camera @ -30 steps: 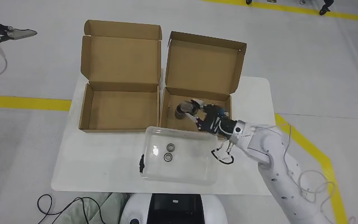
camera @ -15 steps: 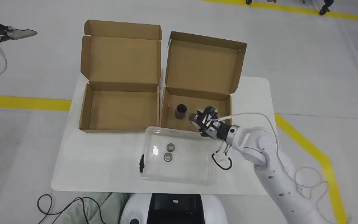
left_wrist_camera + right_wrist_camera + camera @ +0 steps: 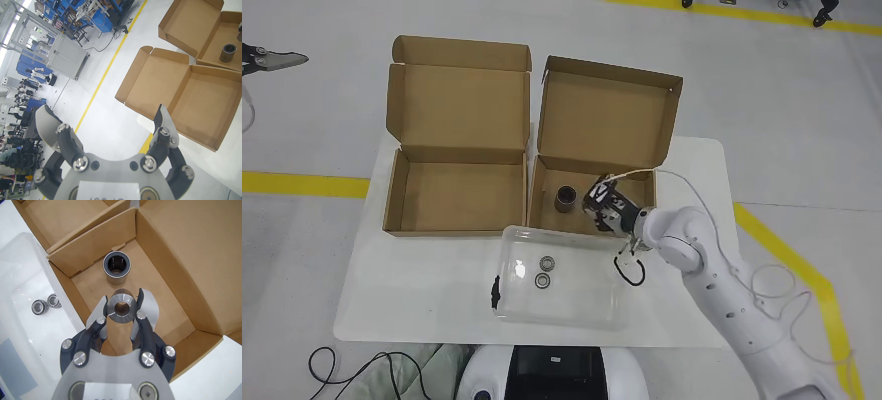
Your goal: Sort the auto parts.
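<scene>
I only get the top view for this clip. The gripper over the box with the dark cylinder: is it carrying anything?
Observer: Yes, the right gripper is shut on a thick-walled metal sleeve with a hole through it.
Operator: Is it touching the dark cylinder?
Observer: No, there is a gap. The dark cylinder stands upright, open end up.
Operator: And the other arm?
Observer: The left gripper is open and empty, out over the floor.

Pale floor, yellow line, perhaps workbenches
</scene>
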Motion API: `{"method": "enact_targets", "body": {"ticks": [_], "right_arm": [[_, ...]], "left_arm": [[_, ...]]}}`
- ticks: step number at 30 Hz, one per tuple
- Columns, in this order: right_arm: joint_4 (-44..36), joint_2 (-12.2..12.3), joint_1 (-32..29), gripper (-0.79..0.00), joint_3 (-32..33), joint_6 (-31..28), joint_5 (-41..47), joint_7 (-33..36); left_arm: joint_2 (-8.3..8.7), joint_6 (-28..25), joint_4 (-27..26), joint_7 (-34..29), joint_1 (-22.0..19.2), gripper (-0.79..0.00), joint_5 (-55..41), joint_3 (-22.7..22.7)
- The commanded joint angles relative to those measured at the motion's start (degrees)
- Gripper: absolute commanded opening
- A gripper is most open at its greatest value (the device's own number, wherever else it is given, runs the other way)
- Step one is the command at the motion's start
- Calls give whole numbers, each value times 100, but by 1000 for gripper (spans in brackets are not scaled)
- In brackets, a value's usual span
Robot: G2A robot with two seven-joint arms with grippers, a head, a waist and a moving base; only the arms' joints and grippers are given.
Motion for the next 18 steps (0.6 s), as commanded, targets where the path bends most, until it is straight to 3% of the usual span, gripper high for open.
{"method": "enact_targets", "body": {"ticks": [1,18], "right_arm": [[133,-40,168,-785,-108,74,63,183],[1412,-395,1077,-785,-850,523,544,677]], "left_arm": [[0,0,0,0,0,0,0,0],[0,0,0,0,0,0,0,0]]}}
